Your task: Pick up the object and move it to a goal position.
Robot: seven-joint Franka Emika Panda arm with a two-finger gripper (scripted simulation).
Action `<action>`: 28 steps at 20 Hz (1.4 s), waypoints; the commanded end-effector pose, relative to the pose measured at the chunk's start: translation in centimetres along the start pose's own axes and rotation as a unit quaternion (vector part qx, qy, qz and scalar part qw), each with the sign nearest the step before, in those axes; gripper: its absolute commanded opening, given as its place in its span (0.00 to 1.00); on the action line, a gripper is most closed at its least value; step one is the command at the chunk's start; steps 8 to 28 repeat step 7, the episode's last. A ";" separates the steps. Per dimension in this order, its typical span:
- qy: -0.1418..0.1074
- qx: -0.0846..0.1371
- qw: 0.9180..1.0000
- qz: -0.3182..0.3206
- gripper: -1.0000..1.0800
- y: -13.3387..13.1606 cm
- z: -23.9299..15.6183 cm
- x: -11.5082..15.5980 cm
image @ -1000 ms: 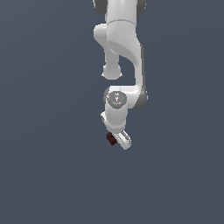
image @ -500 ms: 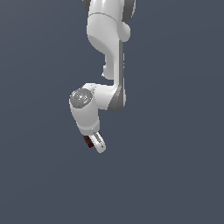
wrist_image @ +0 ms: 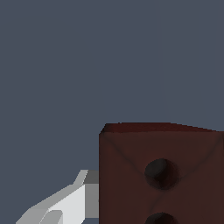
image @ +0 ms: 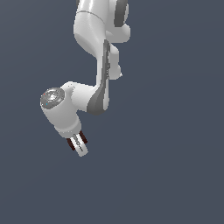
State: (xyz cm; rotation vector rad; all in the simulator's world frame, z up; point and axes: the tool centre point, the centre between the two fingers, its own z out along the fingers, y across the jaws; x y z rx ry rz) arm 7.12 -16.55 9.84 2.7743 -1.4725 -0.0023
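The dark red-brown block (image: pixel 77 143) is small and sits between my fingers in the exterior view, showing as dark red strips on either side of a white finger (image: pixel 80 146). My white gripper (image: pixel 78 145) is shut on it and held up against the plain grey-blue background, in the exterior view's left half. In the wrist view the block (wrist_image: pixel 131 175) fills much of the picture, with dark round holes on its face, and one white finger (wrist_image: pixel 70 202) lies beside it.
Only the white arm (image: pixel 96 57) shows, coming down from the top of the exterior view and bending to the exterior view's left at the wrist (image: pixel 59 107). The background is uniform grey-blue, with no surface or goal marker in sight.
The wrist and gripper have swung toward the exterior view's left, carrying the block with them. The grip has not changed.
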 end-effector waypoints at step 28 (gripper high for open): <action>0.000 0.001 1.000 -0.001 0.00 0.2 -0.5 1.4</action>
